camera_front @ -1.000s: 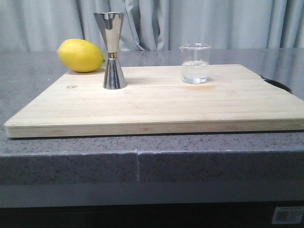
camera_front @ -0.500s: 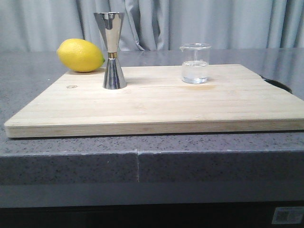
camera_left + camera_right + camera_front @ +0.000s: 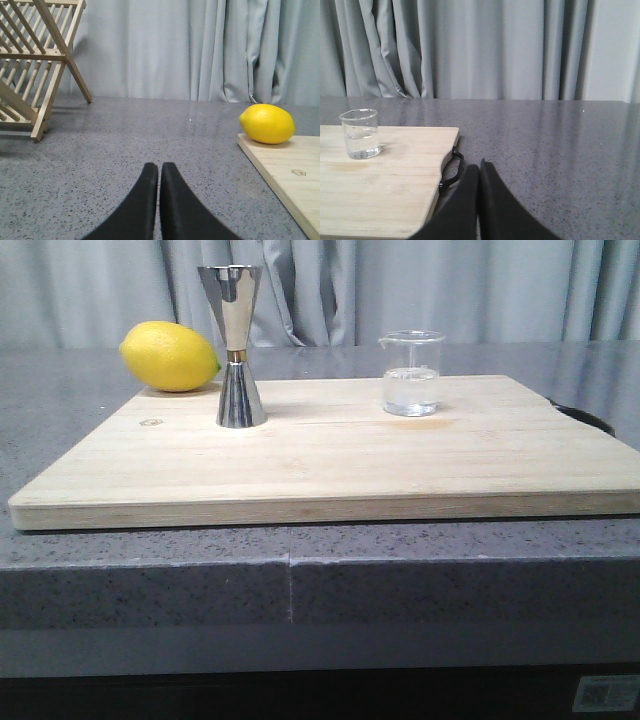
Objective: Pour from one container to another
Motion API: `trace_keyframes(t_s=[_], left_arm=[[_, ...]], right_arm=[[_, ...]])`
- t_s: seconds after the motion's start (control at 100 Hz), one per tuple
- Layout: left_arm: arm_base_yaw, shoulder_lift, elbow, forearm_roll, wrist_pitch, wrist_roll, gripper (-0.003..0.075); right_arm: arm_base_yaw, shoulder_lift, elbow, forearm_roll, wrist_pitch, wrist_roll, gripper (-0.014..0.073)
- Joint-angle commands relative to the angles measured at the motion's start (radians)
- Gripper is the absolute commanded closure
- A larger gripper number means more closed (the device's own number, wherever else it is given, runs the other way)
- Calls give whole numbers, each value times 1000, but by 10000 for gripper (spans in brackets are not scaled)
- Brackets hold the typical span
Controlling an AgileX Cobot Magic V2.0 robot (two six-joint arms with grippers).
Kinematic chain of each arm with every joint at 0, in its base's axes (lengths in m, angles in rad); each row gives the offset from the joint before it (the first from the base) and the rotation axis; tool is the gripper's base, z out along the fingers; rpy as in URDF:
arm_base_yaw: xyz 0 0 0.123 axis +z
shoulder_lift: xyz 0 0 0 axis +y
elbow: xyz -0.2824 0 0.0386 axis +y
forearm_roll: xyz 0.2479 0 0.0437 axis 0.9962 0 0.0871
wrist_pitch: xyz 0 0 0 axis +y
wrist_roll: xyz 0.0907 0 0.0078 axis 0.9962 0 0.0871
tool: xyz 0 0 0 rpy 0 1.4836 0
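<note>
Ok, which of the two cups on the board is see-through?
The short glass beaker on the board's right side, holding clear liquid; the taller hourglass jigger is shiny opaque steel.

No visible change: jigger [image 3: 234, 345], beaker [image 3: 411, 373] sit same as before.

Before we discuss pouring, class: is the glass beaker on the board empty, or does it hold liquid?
It holds liquid: the upright beaker shows clear liquid in its lower half.
</note>
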Motion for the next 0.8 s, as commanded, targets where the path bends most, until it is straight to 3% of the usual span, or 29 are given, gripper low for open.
trace_keyframes(t_s=[0.0, 0.29, 0.45, 0.79], left_arm=[[0, -23, 28, -7, -75, -5, 739], [0, -21, 28, -81, -77, -5, 739], [0, -21, 22, -194, -90, -5, 739], [-6, 85, -152, -202, -26, -5, 739]], right_arm=[[2, -18, 3, -9, -72, -10, 666], [2, -18, 3, 14, -72, 4, 665], [2, -18, -9, 99, -41, 13, 665], [2, 139, -251, 104, 140, 13, 665]])
